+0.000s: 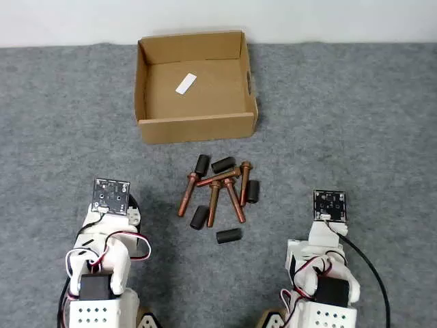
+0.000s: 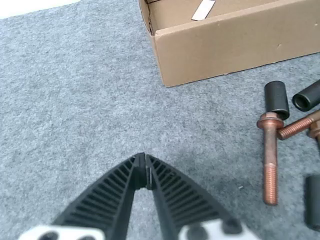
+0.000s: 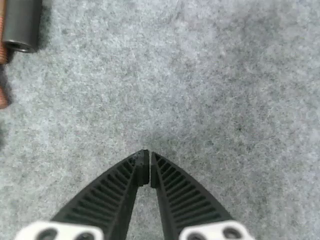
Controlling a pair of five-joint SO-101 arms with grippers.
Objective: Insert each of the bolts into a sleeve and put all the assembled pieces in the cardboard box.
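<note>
Several copper bolts [image 1: 215,191] lie in a loose heap on the grey mat, with several black sleeves [image 1: 223,165] scattered around them. Beyond the heap stands the open cardboard box [image 1: 196,126]. The left arm [image 1: 102,260] rests near the front left. Its gripper [image 2: 144,161] is shut and holds nothing, hovering over bare mat left of a bolt [image 2: 270,160] and a sleeve [image 2: 276,98], with the box [image 2: 235,45] ahead. The right arm [image 1: 324,273] rests at the front right. Its gripper [image 3: 149,156] is also shut on nothing, and a sleeve [image 3: 22,25] lies off to one side.
A white slip of paper [image 1: 186,83] lies on the box floor. Grey mat [image 1: 355,123] stretches on both sides of the box and the heap. A white wall edge runs behind the box.
</note>
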